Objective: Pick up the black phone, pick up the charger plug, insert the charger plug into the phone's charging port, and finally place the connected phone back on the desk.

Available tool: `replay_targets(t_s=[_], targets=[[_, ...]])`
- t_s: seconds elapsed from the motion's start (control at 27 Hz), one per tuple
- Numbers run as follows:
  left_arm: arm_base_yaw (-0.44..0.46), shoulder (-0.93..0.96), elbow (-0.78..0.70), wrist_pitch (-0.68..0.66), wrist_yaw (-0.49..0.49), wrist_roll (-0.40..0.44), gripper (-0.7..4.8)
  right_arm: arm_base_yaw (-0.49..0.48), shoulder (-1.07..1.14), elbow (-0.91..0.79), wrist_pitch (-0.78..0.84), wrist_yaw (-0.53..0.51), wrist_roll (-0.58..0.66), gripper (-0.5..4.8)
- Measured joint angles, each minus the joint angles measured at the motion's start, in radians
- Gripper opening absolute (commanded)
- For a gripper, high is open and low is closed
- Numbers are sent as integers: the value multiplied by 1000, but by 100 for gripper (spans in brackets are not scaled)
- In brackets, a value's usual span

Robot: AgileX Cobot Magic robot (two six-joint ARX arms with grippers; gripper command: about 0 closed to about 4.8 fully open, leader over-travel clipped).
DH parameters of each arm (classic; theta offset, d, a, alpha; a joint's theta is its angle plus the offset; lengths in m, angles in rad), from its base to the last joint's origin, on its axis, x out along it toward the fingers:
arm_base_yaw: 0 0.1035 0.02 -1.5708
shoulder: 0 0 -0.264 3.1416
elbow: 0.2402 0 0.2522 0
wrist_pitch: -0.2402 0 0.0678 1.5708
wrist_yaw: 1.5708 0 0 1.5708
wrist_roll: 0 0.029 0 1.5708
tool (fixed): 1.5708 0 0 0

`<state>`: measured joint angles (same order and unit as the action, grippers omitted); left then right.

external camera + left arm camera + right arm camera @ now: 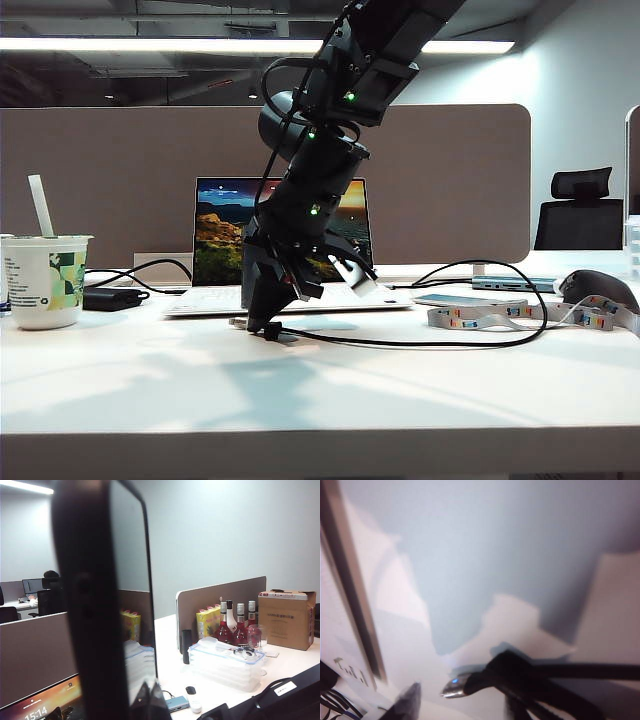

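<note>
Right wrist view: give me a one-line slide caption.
Open right gripper low over the white desk, closing in on the silver-tipped charger plug and its black cable.

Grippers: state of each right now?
Left gripper: out of frame, shut on the black phone, held up off the desk.
Right gripper: open, low at the desk, over the charger plug, not gripping it.

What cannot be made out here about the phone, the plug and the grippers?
1. The charging port: left wrist view, the black phone is too dark and cut off by the picture's edges.
2. The left gripper: exterior view misses it; the phone hides its fingers.
3. The charger plug: blurred in the right wrist view; contact with the right gripper is unclear.
</note>
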<state>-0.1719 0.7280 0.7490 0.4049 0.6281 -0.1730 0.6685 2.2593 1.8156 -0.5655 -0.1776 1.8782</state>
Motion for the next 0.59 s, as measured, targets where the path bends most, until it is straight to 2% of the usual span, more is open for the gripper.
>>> replay_targets(t_s=[0.07,0.15,0.48,0.59], targets=[[0,0,0,1,0,0,-6,0,0,0,0,8,0,205],[0,0,0,1,0,0,-6,-1,0,0,0,11,1,177],[0,0,0,1,0,0,-6,-4,2,2,-35,19,3,-3],[0,0,0,1,0,0,-6,-4,1,5,-47,17,-1,-9]])
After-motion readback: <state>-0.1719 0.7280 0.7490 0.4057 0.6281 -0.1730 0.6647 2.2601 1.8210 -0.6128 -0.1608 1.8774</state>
